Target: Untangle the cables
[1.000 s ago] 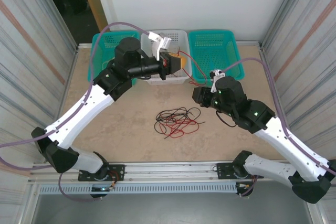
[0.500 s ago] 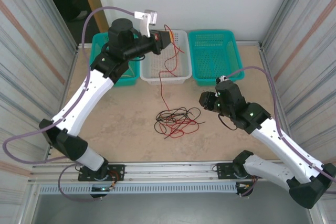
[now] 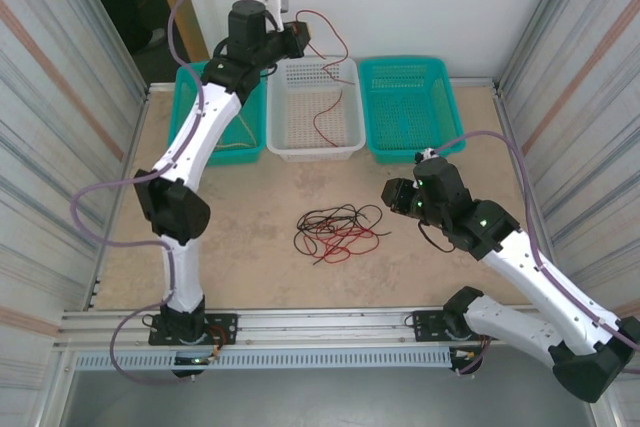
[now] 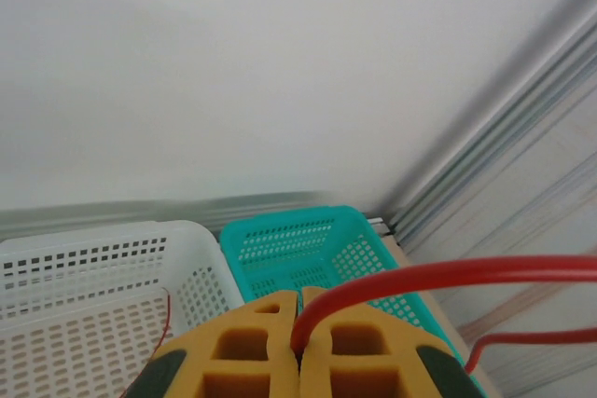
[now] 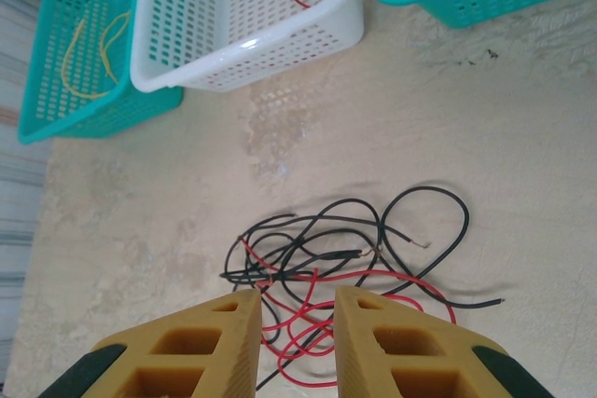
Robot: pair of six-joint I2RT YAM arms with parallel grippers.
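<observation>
One red cable [image 4: 420, 275] is pinched tight in the left gripper [image 4: 298, 328], high at 12 o'clock, its tail dangling into the white basket [image 3: 315, 152]. Black and red cables [image 3: 338, 232] lie tangled mid-table. At their 3 o'clock the right gripper [image 5: 297, 294] hovers, jaws parted, empty.

the left hand [image 4: 298, 312] sits at the bottom edge, its two yellow fingers [image 4: 238, 347] pressed together with no gap. a red cable [image 4: 420, 277] is pinched in the seam between them; it rises from the seam, bends sharply and runs out past the right edge. a second red length [image 4: 532, 337] crosses the lower right corner below it. behind the fingers, a white basket [image 4: 93, 251] lies at lower left with a thin red strand [image 4: 168, 316] inside it. a teal basket [image 4: 364, 258] sits just beside the white one. a plain white wall [image 4: 233, 72] stands beyond, meeting a ribbed metal panel [image 4: 522, 137] on the right.
</observation>
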